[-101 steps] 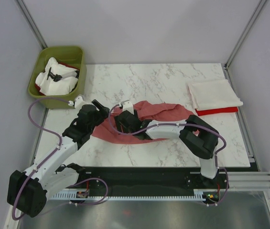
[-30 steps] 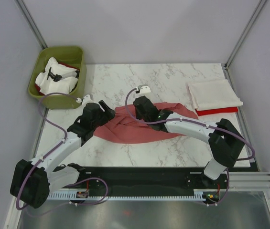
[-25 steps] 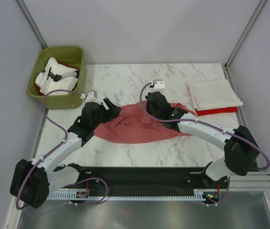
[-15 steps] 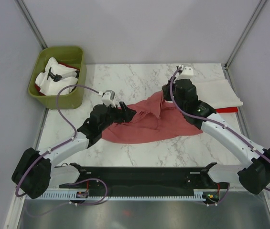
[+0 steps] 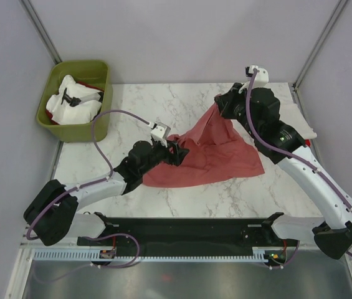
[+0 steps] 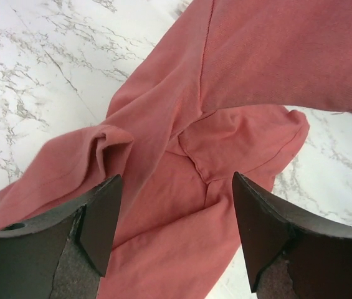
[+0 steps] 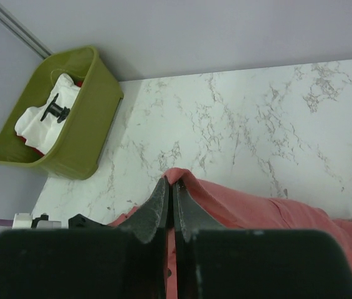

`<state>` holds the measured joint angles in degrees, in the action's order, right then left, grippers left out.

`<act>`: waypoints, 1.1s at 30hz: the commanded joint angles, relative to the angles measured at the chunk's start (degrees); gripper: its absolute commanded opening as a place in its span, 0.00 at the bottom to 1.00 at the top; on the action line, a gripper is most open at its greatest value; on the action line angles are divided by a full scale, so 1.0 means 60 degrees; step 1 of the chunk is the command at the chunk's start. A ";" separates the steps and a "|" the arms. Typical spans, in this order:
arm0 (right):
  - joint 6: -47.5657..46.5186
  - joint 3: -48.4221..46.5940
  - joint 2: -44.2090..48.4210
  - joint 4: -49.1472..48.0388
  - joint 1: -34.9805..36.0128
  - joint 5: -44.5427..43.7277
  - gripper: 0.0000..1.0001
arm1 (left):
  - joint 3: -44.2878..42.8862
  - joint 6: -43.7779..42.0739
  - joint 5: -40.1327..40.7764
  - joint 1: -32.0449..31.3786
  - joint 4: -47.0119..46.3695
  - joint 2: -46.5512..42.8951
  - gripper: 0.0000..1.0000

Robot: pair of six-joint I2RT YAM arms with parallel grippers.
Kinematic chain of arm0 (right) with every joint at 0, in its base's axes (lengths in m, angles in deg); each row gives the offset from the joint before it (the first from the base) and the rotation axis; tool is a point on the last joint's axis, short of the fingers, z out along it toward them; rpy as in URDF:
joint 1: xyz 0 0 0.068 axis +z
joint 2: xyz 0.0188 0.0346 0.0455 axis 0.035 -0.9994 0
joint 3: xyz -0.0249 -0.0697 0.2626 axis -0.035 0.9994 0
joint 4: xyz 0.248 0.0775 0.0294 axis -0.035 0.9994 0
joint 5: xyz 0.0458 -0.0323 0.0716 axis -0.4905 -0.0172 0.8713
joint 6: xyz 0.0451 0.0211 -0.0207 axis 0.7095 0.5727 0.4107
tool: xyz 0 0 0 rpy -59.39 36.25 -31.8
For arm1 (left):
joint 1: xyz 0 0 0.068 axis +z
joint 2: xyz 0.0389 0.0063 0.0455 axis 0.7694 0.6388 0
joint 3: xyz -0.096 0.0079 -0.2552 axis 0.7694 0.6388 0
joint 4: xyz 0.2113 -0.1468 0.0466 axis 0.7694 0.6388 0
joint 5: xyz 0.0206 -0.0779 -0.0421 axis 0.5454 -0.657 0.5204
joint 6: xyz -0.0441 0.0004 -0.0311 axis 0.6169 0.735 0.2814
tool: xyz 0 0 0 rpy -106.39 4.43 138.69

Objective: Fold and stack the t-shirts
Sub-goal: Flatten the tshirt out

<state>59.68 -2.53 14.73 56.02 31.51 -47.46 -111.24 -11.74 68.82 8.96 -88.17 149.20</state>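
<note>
**Q:** Where is the dusty salmon-red soft cloth t-shirt (image 5: 216, 156)?

**A:** One edge of it is nipped between the clenched tips of the right pincer (image 5: 218, 106) and held up off the white marble tabletop (image 5: 163, 106). From that pinch the cloth is draped downward and toward the left pincer (image 5: 179, 151), and the rest is spread, rumpled, on the marble. In the right wrist view the shirt (image 7: 256, 212) is seen folded over the meeting tips of that pincer (image 7: 169, 187).

**Q:** How is the left pincer set?

**A:** It is spread wide (image 6: 176, 180), released, with nothing gripped. Creased shirt cloth (image 6: 225, 62), a sleeve and seams among it, is seen directly beneath and between its two dark fingers (image 6: 98, 224). Whether the cloth is touched cannot be told.

**Q:** What else is shown?

**A:** A cream-white folded cloth shirt (image 5: 304, 124) is partly hidden just behind the right pincer's arm. An olive-green plastic bin (image 5: 98, 71), in which white cloths (image 5: 70, 103) are piled, is placed well apart from both pincers, off beyond the left one.
</note>
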 commanded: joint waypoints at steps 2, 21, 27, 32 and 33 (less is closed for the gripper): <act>0.0191 -0.0372 0.0244 0.0301 -0.0035 0.0458 0.00 | -0.0445 -0.1415 0.0965 -0.0258 -0.0770 0.0250 0.77; 0.0410 -0.1631 0.0142 0.0974 -0.0181 0.0575 0.00 | -0.1497 -0.1518 0.1316 -0.0390 0.0488 0.1275 0.49; 0.0513 -0.2656 -0.0194 0.1472 -0.0269 0.0517 0.00 | -0.2522 -0.1109 0.3232 -0.0361 0.2406 0.2094 0.48; 0.0586 -0.3243 -0.0151 0.1678 -0.0313 0.0093 0.00 | -0.3373 -0.0144 0.4013 0.0092 0.4206 0.2813 0.49; 0.0572 -0.3272 -0.0049 0.1722 -0.0313 -0.0010 0.00 | -0.3476 -0.0011 0.4130 0.0166 0.4355 0.2857 0.50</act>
<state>62.30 -18.66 12.92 66.75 30.09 -45.10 -128.81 -16.26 87.12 8.08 -69.66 164.89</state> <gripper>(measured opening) 0.073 0.490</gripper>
